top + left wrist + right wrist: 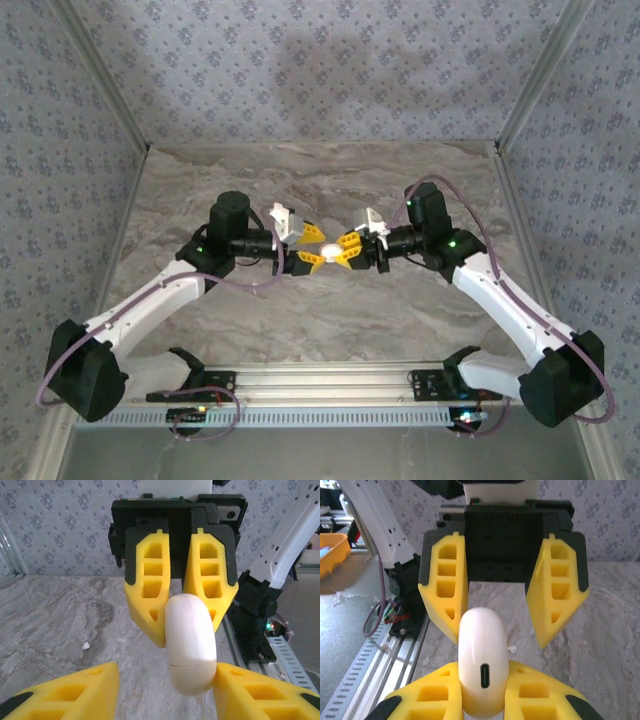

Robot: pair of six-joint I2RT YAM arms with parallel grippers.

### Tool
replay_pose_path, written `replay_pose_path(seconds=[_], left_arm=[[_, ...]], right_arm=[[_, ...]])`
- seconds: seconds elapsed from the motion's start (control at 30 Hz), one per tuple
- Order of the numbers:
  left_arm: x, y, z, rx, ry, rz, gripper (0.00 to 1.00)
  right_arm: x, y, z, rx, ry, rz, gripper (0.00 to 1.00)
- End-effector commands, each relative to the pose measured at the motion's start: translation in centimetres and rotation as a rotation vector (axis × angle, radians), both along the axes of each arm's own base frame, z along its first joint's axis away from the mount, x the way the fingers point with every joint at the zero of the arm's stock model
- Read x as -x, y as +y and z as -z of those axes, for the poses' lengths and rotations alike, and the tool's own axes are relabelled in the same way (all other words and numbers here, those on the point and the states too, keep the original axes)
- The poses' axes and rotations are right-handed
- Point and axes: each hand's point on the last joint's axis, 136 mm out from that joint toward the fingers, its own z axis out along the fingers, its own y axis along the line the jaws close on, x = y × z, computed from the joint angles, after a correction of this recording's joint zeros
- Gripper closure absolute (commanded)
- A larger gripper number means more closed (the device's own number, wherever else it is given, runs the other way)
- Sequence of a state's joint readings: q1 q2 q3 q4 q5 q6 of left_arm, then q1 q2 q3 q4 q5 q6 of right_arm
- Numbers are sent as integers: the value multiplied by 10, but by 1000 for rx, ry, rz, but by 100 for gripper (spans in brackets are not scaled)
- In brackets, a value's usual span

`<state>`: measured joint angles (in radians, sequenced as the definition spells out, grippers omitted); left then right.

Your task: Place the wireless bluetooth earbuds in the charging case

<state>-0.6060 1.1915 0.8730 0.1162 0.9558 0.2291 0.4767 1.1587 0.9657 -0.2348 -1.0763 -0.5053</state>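
The white charging case (327, 250) hangs in the air between both grippers at the middle of the table. My right gripper (482, 680) is shut on it, its yellow fingers pressing both sides near the charging port. The case (190, 645) has its lid closed, with a thin seam showing. My left gripper (167, 690) stands open around the case's other end; its right finger (250, 690) is close to or touching the case and its left finger is well clear. Two tiny whitish earbuds lie on the marble below, visible past the case as specks.
The marble table (320, 180) is walled by patterned panels at the back and sides. An aluminium rail (320, 385) with cables runs along the near edge. An orange tray (330, 552) sits off the table to the side.
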Motion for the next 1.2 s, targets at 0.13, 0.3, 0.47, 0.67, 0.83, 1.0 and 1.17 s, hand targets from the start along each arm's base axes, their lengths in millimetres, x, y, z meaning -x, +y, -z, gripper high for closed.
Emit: replay_pose_path(seconds=[0.13,0.3,0.47,0.67,0.83,1.0,1.17], left_arm=[[7,-2,-19,67,-12,53,52],[9,-3,-16,50,-14,62,60],[11,-4,-18,49,-17,71,68],[13,-3,-19,42,-21,70,75],[10,2,-10,-34,-31,36,86],[8,18,11,-223,-76,-22,87],[4,34,31,-406,-114,-67,87]], right_arm=[[3,0,-27,-96,-26,-48,90],[1,4,-26,-96,-19,-59,90],[-1,6,-24,-91,-15,-56,89],[-4,7,-21,-80,-12,-42,89],[-5,4,-17,-40,-8,-9,75],[-12,-10,-13,84,-82,112,56],[-17,-10,-14,205,-204,198,48]])
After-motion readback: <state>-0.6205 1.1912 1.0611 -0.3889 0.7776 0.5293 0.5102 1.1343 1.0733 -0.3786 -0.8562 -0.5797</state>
